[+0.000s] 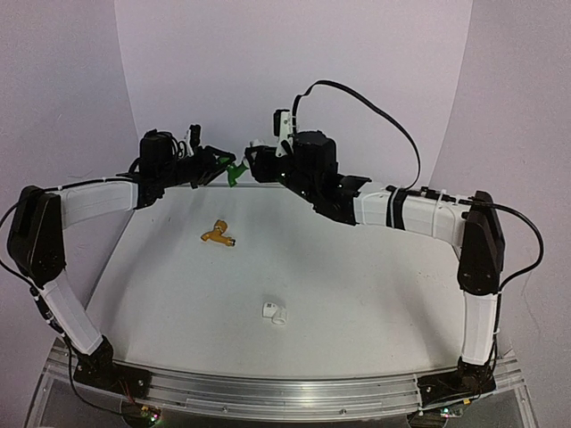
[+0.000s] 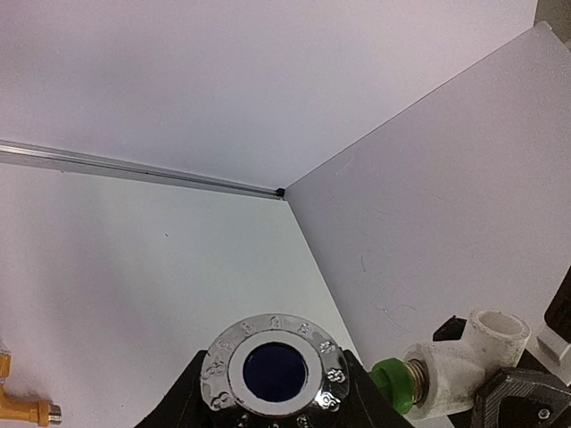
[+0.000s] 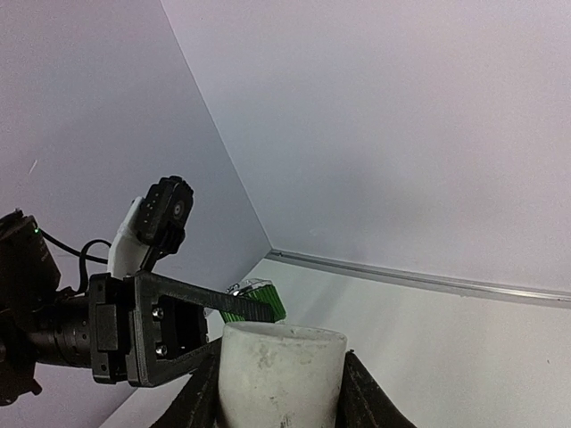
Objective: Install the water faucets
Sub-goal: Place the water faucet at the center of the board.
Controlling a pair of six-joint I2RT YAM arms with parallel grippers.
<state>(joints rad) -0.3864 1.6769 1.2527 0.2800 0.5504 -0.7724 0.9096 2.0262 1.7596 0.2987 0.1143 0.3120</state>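
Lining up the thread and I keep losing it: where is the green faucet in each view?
Top external: green faucet at back centre of the picture.
Left wrist: green faucet at bottom right, its end against the white fitting.
Right wrist: green faucet low, left of centre, just behind the white fitting.
Shared landmark: the white fitting, in both wrist views; too small to tell from above.

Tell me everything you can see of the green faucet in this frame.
Small and plastic-looking, the green faucet is held in the air over the far side of the table by the left gripper. The left wrist view shows a shiny round cap with a blue centre, apparently its knob, and a green collar meeting a white fitting held by the right gripper. Its threads are hidden.
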